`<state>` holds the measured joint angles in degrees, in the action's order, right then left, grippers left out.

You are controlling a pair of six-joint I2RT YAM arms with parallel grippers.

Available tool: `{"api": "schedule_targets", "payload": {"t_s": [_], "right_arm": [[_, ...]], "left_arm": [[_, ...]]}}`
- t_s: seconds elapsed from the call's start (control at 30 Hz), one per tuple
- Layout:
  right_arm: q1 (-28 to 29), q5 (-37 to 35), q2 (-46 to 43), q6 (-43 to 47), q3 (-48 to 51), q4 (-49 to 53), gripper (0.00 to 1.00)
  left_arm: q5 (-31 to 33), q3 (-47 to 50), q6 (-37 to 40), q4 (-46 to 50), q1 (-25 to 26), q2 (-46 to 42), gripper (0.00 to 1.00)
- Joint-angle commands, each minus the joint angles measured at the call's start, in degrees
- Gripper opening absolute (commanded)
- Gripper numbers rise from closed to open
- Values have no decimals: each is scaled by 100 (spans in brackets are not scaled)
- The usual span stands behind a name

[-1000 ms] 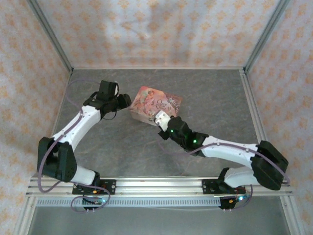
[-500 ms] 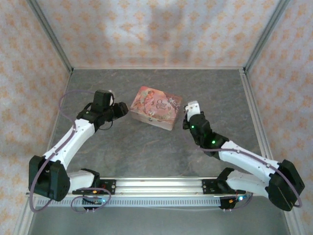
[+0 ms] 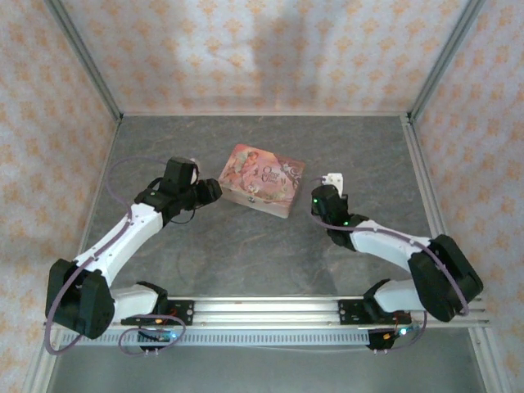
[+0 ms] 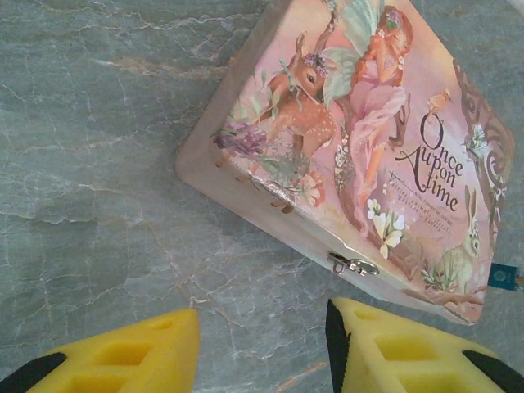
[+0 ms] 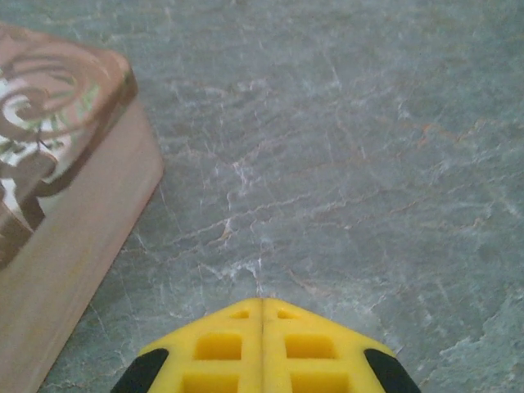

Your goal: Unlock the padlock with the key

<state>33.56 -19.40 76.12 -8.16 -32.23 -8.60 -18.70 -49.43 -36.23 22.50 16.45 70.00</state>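
One pink tin [image 3: 262,180] at centre of counter [image 3: 368,147], one teal padlock [image 4: 502,277] peeking at its corner, two pincers, left pincer [image 4: 262,336] apart beside tin, right pincer [image 5: 262,315] together, empty.

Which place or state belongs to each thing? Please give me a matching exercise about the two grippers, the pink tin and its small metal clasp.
Things:
1. left gripper
2. right gripper
3. pink tin
4. metal clasp

Places or states:
A. shut, above bare table beside the tin
B. on the tin's side wall
C. open, facing the tin
D. lying between the two grippers

Pairs: 1-C, 2-A, 3-D, 4-B
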Motion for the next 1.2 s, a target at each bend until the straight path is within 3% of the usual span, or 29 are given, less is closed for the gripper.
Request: {"api": "schedule_targets", "payload": {"t_s": [0.0,0.27,0.4,0.57,0.67,0.73,0.77,0.8,0.93,1.1,1.17], "right_arm": [[-43,-1,160,-350,-22,-172,0],[-43,-39,50,-500,164,-126,0],[-42,6,-258,-571,65,286,12],[-60,-121,-757,-681,-196,1062,41],[-123,-270,-1000,-673,-366,1420,51],[-217,-327,-1092,-684,-482,1617,59],[-295,-321,-1122,-703,-552,1705,95],[-378,-307,-1138,-709,-608,1763,99],[-820,-391,-1091,-901,-891,2040,99],[-1422,-986,-675,-1077,-1321,2331,99],[-1623,-1538,-411,-1167,-1443,2381,99]], "left_arm": [[59,25,-81,-150,43,22,46],[64,60,-73,-167,43,54,46],[155,54,-48,-110,43,22,46],[682,-114,153,276,17,-19,54],[1113,-197,306,439,-65,-120,100],[1346,-289,439,549,-137,-162,100],[1507,-356,511,639,-174,-175,100],[1624,-409,529,700,-216,-171,100],[2092,-608,1028,773,-466,-56,100],[3584,-910,1599,940,-693,469,100],[4260,-819,1785,730,-764,658,100]]}}
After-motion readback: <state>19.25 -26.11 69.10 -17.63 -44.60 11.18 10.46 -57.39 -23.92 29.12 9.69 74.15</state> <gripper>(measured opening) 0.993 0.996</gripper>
